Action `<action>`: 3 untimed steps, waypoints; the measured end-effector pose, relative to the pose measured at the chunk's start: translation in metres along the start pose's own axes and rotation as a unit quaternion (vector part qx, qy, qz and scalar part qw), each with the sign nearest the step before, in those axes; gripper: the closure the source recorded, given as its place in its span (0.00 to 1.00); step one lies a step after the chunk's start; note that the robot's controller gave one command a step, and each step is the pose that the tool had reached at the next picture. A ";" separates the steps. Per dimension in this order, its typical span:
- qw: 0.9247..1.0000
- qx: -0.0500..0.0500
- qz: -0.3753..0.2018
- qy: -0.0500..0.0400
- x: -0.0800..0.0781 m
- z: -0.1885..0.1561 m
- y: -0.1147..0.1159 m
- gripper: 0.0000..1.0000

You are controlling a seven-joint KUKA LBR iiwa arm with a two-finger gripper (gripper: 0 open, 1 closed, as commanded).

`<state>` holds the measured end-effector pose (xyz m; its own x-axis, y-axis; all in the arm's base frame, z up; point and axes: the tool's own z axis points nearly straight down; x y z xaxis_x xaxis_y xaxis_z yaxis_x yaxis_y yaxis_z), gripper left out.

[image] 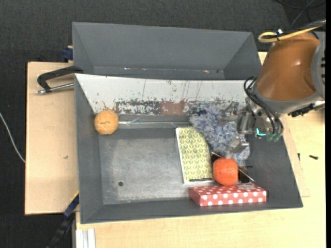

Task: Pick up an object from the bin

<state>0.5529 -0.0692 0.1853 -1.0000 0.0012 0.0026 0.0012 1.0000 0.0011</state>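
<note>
My gripper (252,124) hangs at the right side of the bin, near the back wall. It is over the right edge of a crumpled blue-and-white cloth (213,127). Just in front of it lies an orange ball (225,171), which rests beside a green-patterned flat box (193,154). Something dark and flat (244,173) pokes out from under the orange ball on its right.
A red box with white dots (228,195) lies along the front wall, right of centre. A tan ball (106,122) sits in the back left corner. The arm's orange cover rises above the bin's right rim.
</note>
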 end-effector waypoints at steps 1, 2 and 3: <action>1.000 0.000 -0.001 -0.003 -0.001 -0.003 0.000 0.00; 1.000 0.001 -0.007 -0.007 -0.011 0.041 -0.002 0.00; 0.999 0.000 0.039 -0.003 -0.023 0.108 0.016 1.00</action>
<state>0.5754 -0.0534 0.0776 -0.9968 0.0793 -0.0035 0.0793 0.9969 0.0011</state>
